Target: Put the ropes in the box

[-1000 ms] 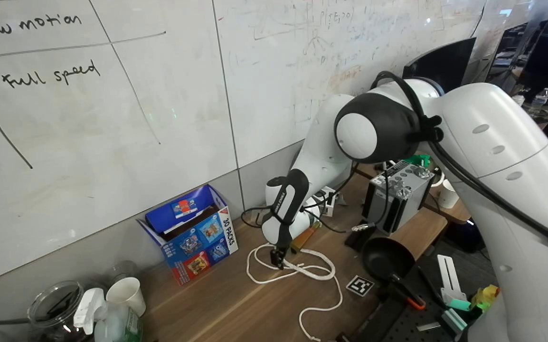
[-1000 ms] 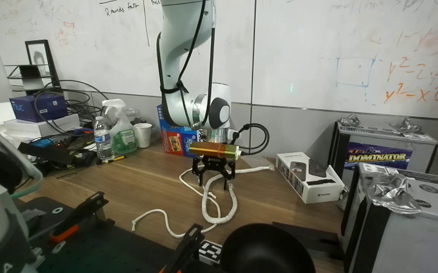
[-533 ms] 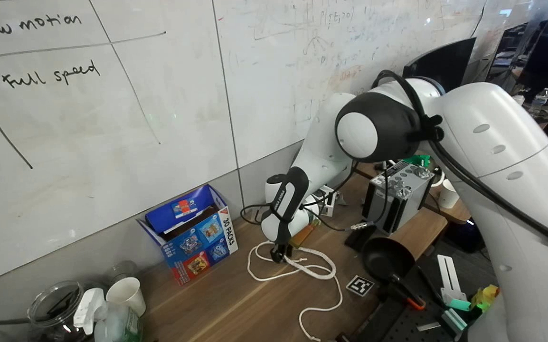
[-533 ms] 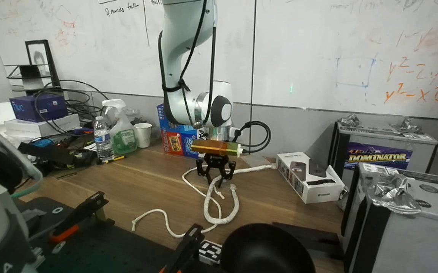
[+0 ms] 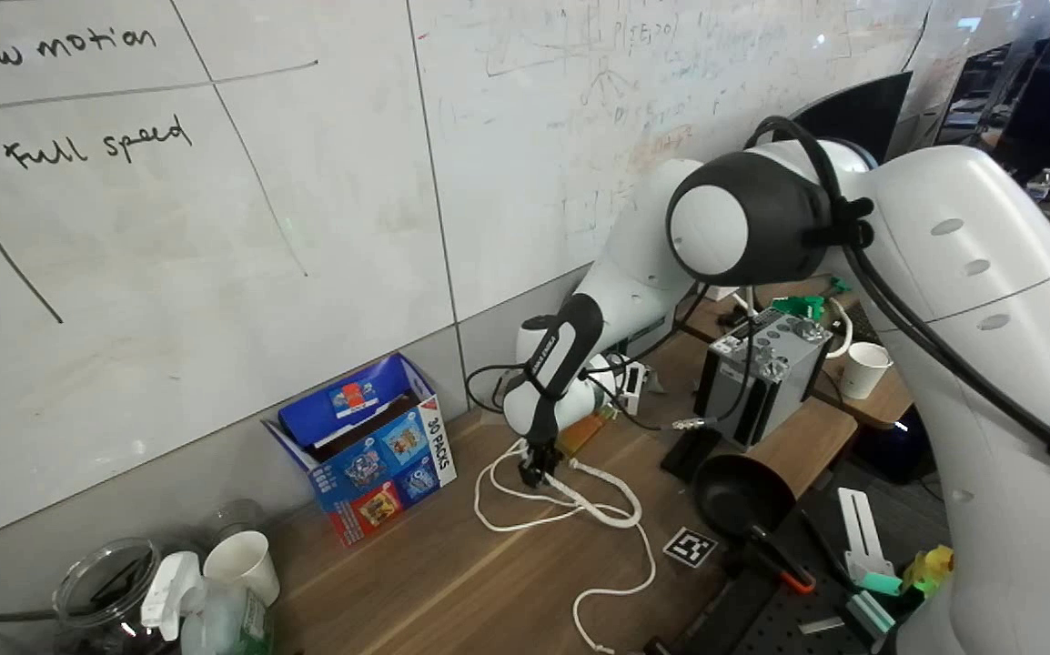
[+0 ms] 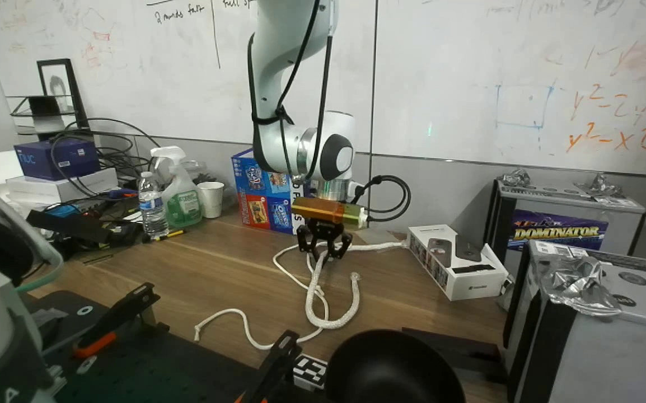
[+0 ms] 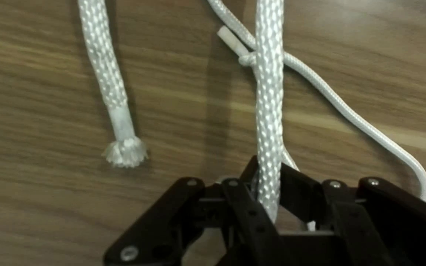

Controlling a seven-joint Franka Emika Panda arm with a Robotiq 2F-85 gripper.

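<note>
Two white ropes lie in loops on the wooden table. The thicker braided rope (image 7: 269, 92) runs up between the fingers of my gripper (image 7: 268, 170), which is shut on it a little above the table. Its frayed end (image 7: 126, 153) rests to one side. The thinner rope (image 6: 239, 314) winds across the wood, and a stretch of it rises close to the gripper (image 5: 539, 468); I cannot tell whether it is pinched too. In both exterior views the blue printed box (image 5: 375, 464) stands against the wall with its top open, beyond the gripper. Its inside is mostly dark.
A black pan (image 6: 393, 364) and a marker card (image 5: 691, 548) sit nearer the robot base. A white phone carton (image 6: 454, 263) and grey devices (image 6: 597, 313) flank the ropes. A spray bottle (image 6: 182, 193) and paper cup (image 6: 211, 200) stand beside the box. A whiteboard rises behind.
My gripper's jaws have come together from wide apart and taken hold of the thicker rope. The arm has risen slightly, drawing part of that rope up and shifting the loops.
</note>
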